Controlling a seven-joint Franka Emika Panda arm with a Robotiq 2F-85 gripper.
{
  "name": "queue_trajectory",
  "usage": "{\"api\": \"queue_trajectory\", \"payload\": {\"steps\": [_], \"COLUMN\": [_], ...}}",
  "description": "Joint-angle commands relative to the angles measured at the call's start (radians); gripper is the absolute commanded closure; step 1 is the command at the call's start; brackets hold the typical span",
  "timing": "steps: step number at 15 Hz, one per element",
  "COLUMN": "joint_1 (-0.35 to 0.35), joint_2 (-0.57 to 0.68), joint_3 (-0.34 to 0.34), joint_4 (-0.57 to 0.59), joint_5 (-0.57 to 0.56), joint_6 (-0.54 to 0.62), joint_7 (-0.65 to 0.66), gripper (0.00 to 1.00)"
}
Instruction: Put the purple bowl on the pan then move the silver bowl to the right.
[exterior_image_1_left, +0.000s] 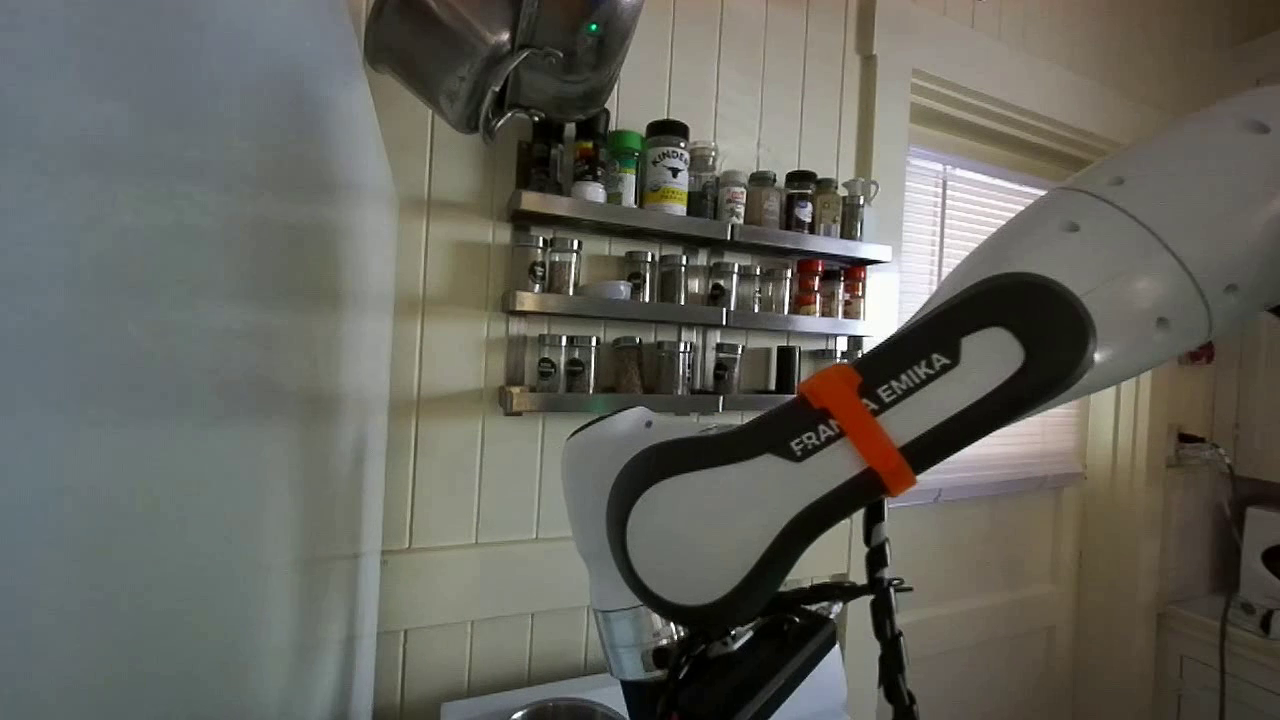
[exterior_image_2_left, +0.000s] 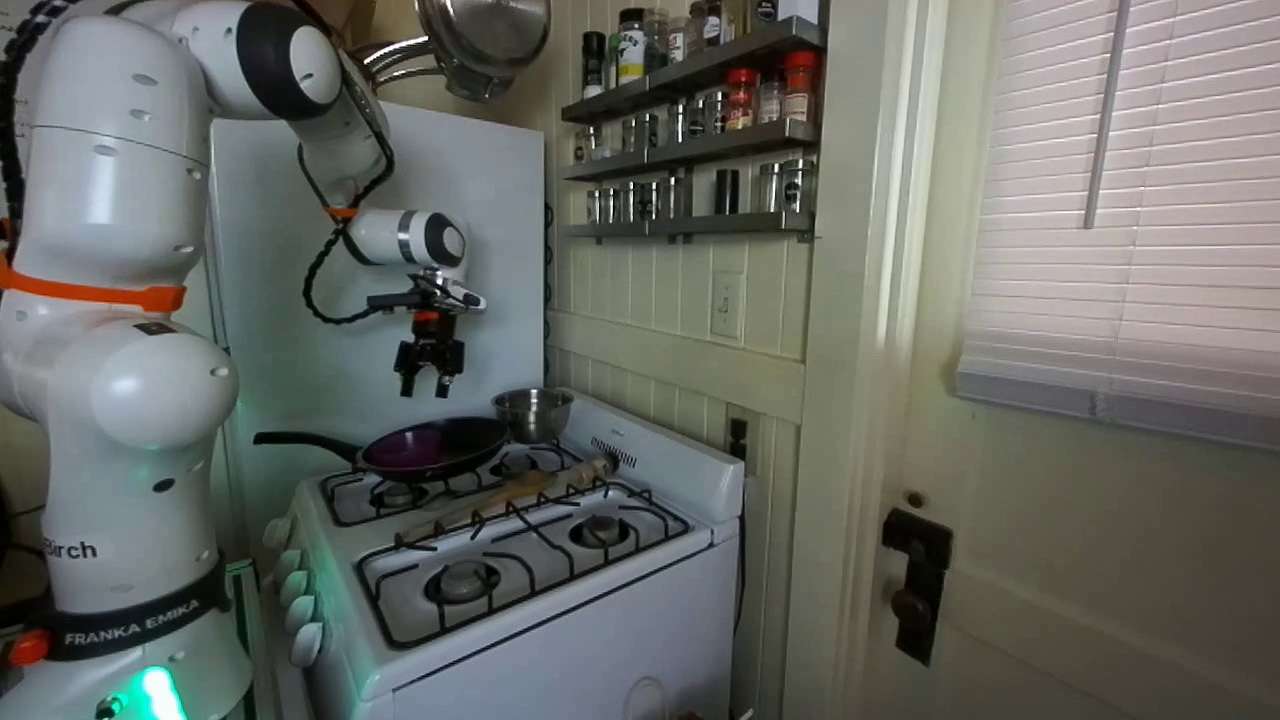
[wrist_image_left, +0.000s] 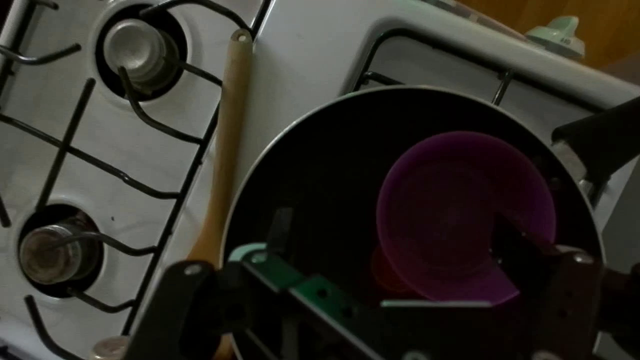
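Observation:
The purple bowl (exterior_image_2_left: 415, 448) sits in the black pan (exterior_image_2_left: 478, 440), towards its handle. In the wrist view the purple bowl (wrist_image_left: 450, 200) lies inside the pan (wrist_image_left: 320, 165), off to the right. My gripper (exterior_image_2_left: 425, 388) hangs above the pan with its fingers apart and nothing between them. In the wrist view the gripper (wrist_image_left: 390, 231) is spread wide, and its right finger covers part of the bowl. The silver bowl (exterior_image_2_left: 535, 415) stands behind the pan at the back of the stove. Its side and rim show in an exterior view (exterior_image_1_left: 567, 710); it is out of the wrist view.
A wooden spoon (wrist_image_left: 232, 115) lies along the middle of the stove (exterior_image_2_left: 540, 650), beside the pan. Burner grates (exterior_image_2_left: 520, 560) stand up on both sides. The stove's raised back panel (exterior_image_2_left: 650, 455) is near the silver bowl. Pots (exterior_image_2_left: 490, 40) hang above, by the spice shelves (exterior_image_2_left: 690, 145).

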Motion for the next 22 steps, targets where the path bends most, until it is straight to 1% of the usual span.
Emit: {"api": "queue_trajectory", "payload": {"steps": [1,2,5,6,7,8,10,14,15,16,18,19,20,21,22], "joint_1": [-0.008,-0.011,-0.013,-0.023,-0.036,-0.050,-0.083,-0.169,-0.193,-0.216,-0.254,-0.267,-0.273,-0.237,-0.239], "joint_2": [-0.099,-0.042,-0.052,-0.067,-0.088,-0.104,-0.131,-0.266,-0.288,-0.311,-0.337,-0.345,-0.346,-0.347,-0.354], "joint_3": [-0.006,0.004,0.005,-0.014,-0.021,-0.032,-0.057,-0.118,-0.133,-0.146,-0.166,-0.175,-0.189,-0.230,-0.244], "joint_4": [-0.106,-0.035,-0.038,-0.063,-0.085,-0.100,-0.125,-0.246,-0.268,-0.281,-0.293,-0.296,-0.297,-0.299,-0.313], "joint_5": [-0.017,-0.005,-0.006,-0.003,0.020,0.024,0.012,-0.013,-0.024,-0.031,-0.041,-0.028,0.003,0.047,0.072], "joint_6": [0.072,0.018,0.021,0.070,0.126,0.157,0.225,0.374,0.409,0.417,0.422,0.416,0.404,0.381,0.390], "joint_7": [0.169,0.088,0.095,0.206,0.198,0.214,0.240,0.223,0.201,0.163,0.072,0.011,-0.080,-0.183,-0.260], "gripper": [0.00,0.00,0.00,0.00,0.00,0.00,0.00,0.00,0.00,0.00,0.00,0.00,0.00,0.00,0.00]}}
